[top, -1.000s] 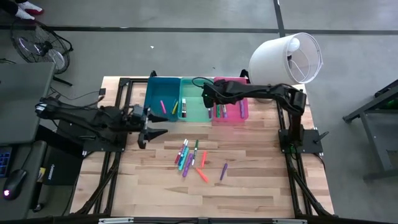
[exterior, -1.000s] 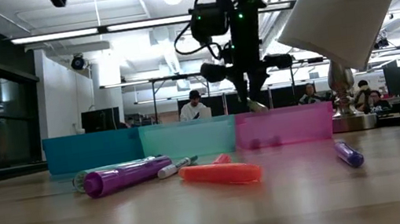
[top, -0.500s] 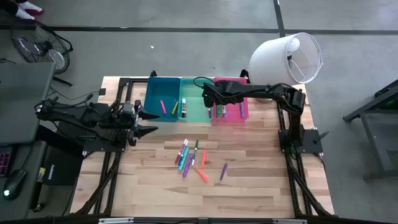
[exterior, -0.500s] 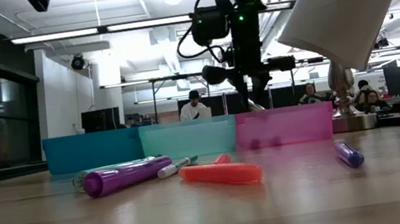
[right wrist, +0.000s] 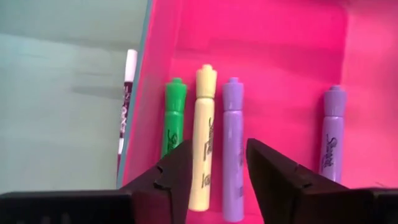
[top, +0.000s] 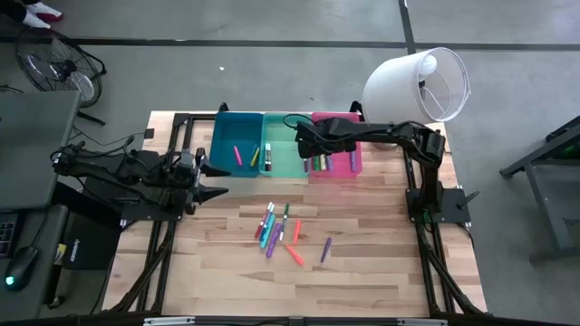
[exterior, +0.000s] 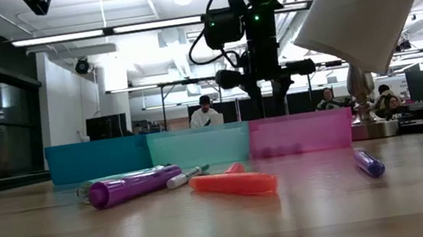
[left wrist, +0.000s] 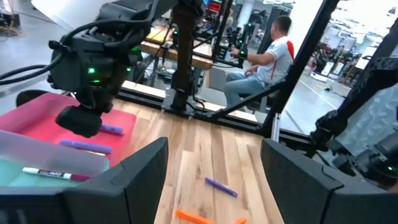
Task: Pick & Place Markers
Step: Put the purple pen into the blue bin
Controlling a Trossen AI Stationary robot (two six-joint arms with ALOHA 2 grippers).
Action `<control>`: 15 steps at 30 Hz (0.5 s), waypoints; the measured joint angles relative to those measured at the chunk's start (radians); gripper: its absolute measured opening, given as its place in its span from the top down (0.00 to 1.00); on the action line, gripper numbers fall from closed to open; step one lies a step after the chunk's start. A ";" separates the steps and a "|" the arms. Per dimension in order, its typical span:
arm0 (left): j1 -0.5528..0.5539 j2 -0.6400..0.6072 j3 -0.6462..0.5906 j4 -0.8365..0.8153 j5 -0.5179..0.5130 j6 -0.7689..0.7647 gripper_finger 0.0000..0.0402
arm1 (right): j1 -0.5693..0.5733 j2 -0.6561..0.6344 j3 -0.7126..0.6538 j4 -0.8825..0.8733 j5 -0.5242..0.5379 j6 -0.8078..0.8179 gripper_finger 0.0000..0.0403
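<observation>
Four markers (right wrist: 208,143) lie in the pink bin (right wrist: 273,50) beneath the released right pincer (right wrist: 216,177).

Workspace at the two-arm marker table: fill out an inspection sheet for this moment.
Surface: pale wooden plank table.
Job's things: loose markers mid-table; green, yellow and purple ones lie in the pink plastic bin.
Clutter: blue bin, mint bin, white lampshade.
Grippers: right gripper open above the pink bin, holding nothing; left gripper open, waiting at the table's left.
Cables: black cable at the left edge.
Surroundings: seated person beyond the table.
</observation>
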 joint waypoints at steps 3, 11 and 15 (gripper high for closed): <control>0.000 0.000 0.000 0.000 0.015 -0.002 0.37 | 0.001 -0.007 0.000 -0.001 -0.029 -0.008 0.61; 0.000 0.000 0.000 -0.001 0.024 -0.003 0.37 | 0.044 -0.099 0.000 -0.010 -0.064 -0.047 0.59; 0.000 0.000 0.000 0.001 0.038 -0.003 0.37 | 0.091 -0.153 0.001 -0.022 -0.107 -0.045 0.59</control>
